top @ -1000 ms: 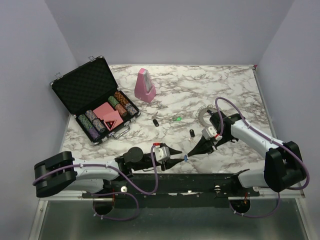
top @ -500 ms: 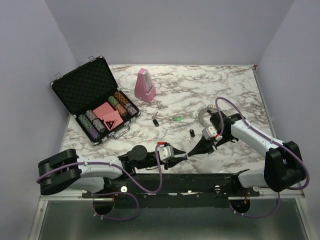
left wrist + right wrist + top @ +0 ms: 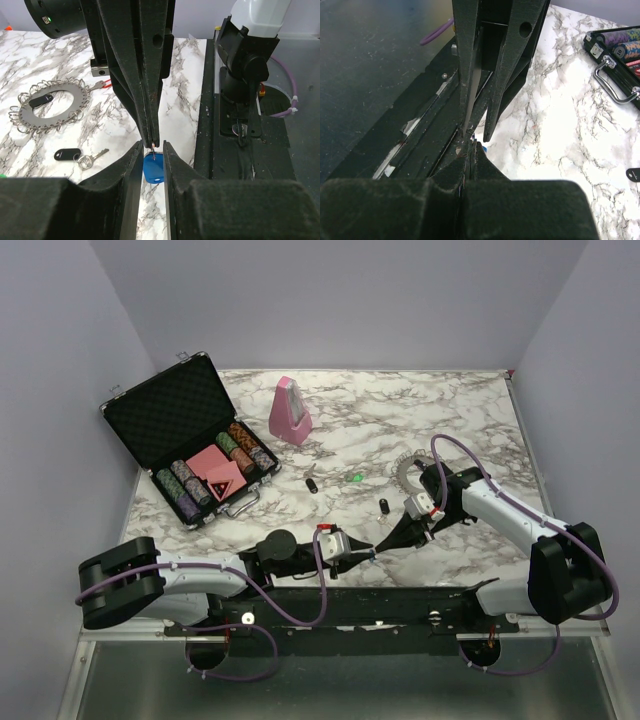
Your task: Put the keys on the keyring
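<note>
Left gripper (image 3: pixel 152 150) nips blue key (image 3: pixel 152 170); right gripper (image 3: pixel 469 147) pinched closed at its shank; confirm firm hold before right releases.

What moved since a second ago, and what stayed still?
The left gripper slid right to meet the right gripper; its fingers now flank the blue key that the right gripper pinches. Whether they squeeze it is unclear. The right arm, keyring, black key, metronome and poker-chip case stayed put.
</note>
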{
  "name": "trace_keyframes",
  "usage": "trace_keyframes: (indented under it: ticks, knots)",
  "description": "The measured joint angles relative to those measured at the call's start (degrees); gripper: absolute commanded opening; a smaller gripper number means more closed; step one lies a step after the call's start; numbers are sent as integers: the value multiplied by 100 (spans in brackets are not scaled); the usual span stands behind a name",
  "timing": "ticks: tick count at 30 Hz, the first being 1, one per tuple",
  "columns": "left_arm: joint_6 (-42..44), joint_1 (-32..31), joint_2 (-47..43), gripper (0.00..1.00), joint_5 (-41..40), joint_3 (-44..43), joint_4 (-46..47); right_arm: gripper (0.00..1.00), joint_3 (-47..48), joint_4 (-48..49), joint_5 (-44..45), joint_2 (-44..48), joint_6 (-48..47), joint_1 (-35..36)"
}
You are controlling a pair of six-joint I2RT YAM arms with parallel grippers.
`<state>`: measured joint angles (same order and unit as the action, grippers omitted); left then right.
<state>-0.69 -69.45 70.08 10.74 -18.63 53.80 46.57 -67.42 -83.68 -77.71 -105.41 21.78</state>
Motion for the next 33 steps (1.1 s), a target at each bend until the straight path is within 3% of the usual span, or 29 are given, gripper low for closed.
trace_keyframes:
  ticks: [9, 15, 21, 25, 33]
  knots:
    - [0, 0, 116, 21, 2, 0, -9, 0, 0, 0, 0, 0, 33, -4]
    - [7, 0, 129, 0, 2, 0, -15, 0, 0, 2, 0, 0, 35, -4]
    - [2, 2, 129, 0, 2, 0, -22, 1, 0, 0, 2, 0, 42, -4]
    - [-13, 0, 122, 0, 0, -9, -72, 10, 0, 17, 7, 0, 149, -4]
    - [-90, 0, -90, 0, -96, -697, -1692, 17, 2, 203, 26, 2, 726, -48]
